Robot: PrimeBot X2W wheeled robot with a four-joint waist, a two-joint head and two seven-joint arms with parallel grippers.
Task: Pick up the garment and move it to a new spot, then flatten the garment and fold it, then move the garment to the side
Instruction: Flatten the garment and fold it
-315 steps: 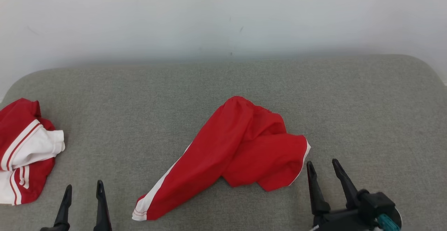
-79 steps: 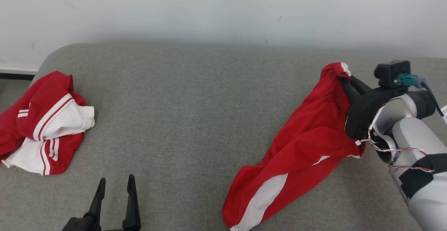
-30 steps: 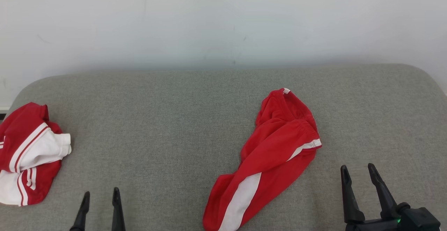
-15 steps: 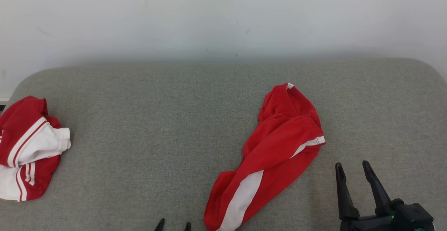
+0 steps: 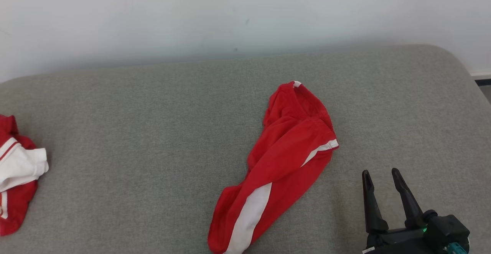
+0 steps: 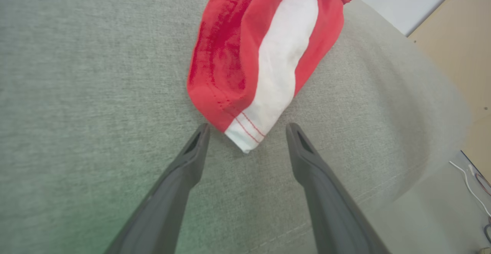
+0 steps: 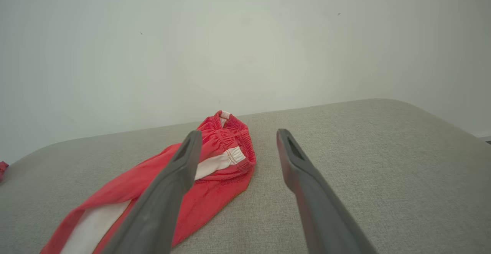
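Head view: crumpled red-and-white fabric garment (image 5: 284, 158) now released, right gripper (image 5: 379, 171) back, spread empty, left gripper (image 6: 248, 126) gaping at its hem, so flattening's next.

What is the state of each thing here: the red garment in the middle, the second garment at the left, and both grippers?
red garment: bunched and twisted on the grey cushion, not flattened, not folded, not held.
second garment: crumpled heap at the cushion's left end, partly cut off by the picture's edge.
left gripper: open, its fingertips either side of the red garment's white-striped end.
right gripper: open, empty, apart from the red garment.
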